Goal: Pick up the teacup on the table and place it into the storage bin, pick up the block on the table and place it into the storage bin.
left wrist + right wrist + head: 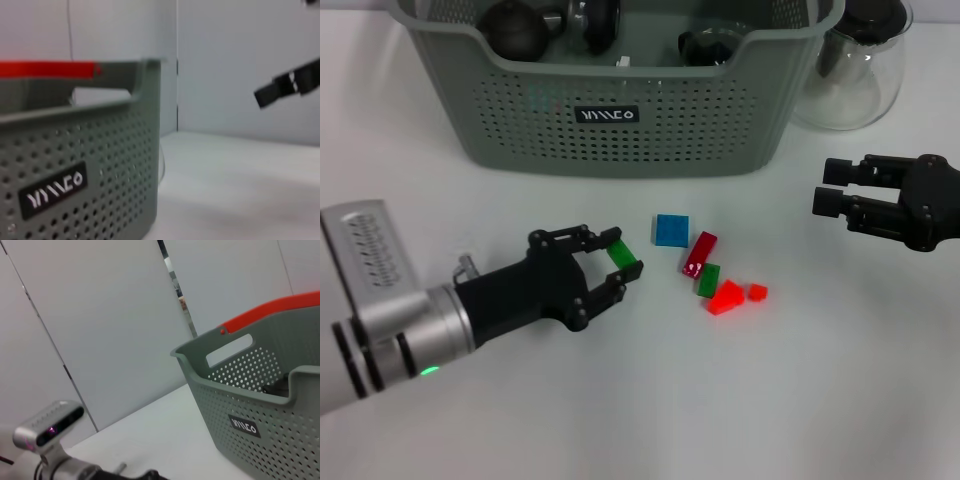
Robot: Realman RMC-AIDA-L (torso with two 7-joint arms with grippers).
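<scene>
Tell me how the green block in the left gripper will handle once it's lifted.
The green block looks small, rigid and flat-faced, so probably light and unlikely to roll. The left gripper holds it at the fingertips, and its glossy plastic may slip or twist.

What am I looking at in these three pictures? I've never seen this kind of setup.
It is a two-armed robot working at a white table. The big picture comes from a camera on its head, looking down; the other two come from cameras on its wrists.

The left gripper is low over the table with a green block between its fingers. The right gripper hangs off to the side, holding nothing.

On the table lie a blue block, a dark red block, a second green block and two red pieces. Behind them stands the grey-green storage bin, already holding dark objects, and a clear glass jug beside it.
</scene>
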